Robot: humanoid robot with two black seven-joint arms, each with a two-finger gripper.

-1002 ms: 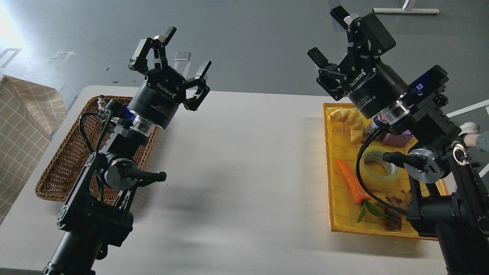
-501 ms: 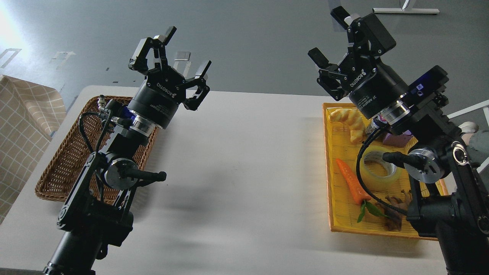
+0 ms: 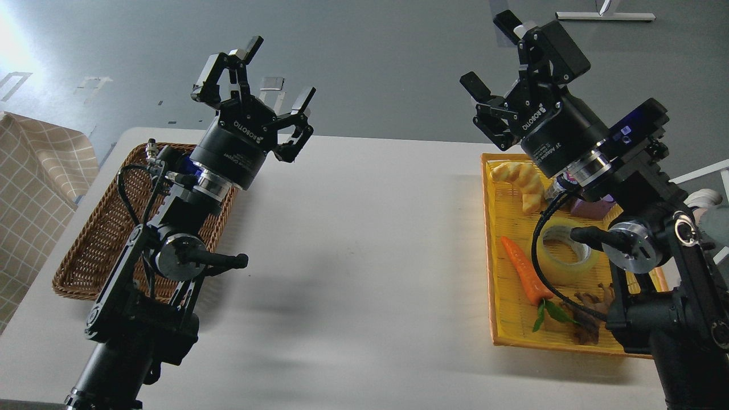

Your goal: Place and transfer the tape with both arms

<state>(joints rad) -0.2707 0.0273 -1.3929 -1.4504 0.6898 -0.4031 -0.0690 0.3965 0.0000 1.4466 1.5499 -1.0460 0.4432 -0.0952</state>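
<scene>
The tape (image 3: 566,255) lies flat in the yellow tray (image 3: 495,273) at the 3 o'clock side of the white table (image 3: 364,239), partly hidden by the right arm's cable. An orange carrot (image 3: 521,270) lies just beside it, toward 9 o'clock. The right gripper (image 3: 494,57) is raised above the tray's 12 o'clock end, fingers spread, empty. The left gripper (image 3: 256,80) is raised near the wicker basket (image 3: 97,250), fingers spread, empty.

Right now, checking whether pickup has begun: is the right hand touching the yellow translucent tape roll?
Apart. The head view shows the right hand raised open, the tape roll lying in the yellow tray.
</scene>
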